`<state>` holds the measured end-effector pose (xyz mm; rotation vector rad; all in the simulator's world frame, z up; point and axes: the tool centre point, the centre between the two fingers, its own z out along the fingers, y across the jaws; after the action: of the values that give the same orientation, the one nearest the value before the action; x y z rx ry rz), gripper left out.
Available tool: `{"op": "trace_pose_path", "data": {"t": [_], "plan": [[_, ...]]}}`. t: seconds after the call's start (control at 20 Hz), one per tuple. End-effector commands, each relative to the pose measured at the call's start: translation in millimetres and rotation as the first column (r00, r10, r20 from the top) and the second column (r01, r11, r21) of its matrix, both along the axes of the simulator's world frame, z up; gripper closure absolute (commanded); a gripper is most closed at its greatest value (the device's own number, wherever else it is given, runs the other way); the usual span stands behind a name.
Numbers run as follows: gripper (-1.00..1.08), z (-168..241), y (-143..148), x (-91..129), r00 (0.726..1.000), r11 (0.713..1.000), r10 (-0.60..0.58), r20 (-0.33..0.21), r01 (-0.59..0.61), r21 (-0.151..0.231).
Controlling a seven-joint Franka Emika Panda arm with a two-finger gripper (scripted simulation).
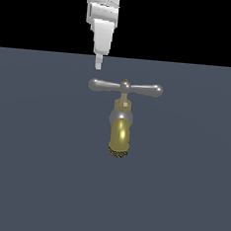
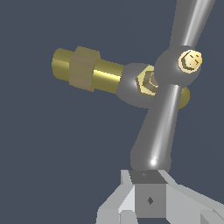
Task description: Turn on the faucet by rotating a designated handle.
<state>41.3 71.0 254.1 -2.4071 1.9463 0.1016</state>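
Faucet (image 1: 120,130) single, one crossbar handle (image 1: 125,87), one gripper (image 1: 98,64) just above its end, grip state unclear.

flat dark slate-blue surface (image 1: 32,179), plain and matte, fills the lower part of the exterior view below a black backdrop. same surface forms the background of the wrist view. one item on it: the faucet (image 1: 121,125), near the middle of the surface. grey rounded body, brass-gold spout with speckled rim pointing toward the camera in the exterior view. how the base meets the surface cannot be made out.
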Motion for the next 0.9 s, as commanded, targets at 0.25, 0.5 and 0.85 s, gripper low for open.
{"op": "trace_pose_path", "data": {"t": [0.25, 0.5, 0.85], "plan": [[1.08, -36.7, 5.2, 20.3, 0.99, 0.988, -0.144, 0.01, 0.144, -0.049], [1.08, -50.6, 7.1, 27.2, 0.98, 0.978, -0.196, 0.019, 0.197, -0.068], [1.08, -56.5, 7.8, 30.1, 0.976, 0.973, -0.217, 0.023, 0.218, -0.076]]}}
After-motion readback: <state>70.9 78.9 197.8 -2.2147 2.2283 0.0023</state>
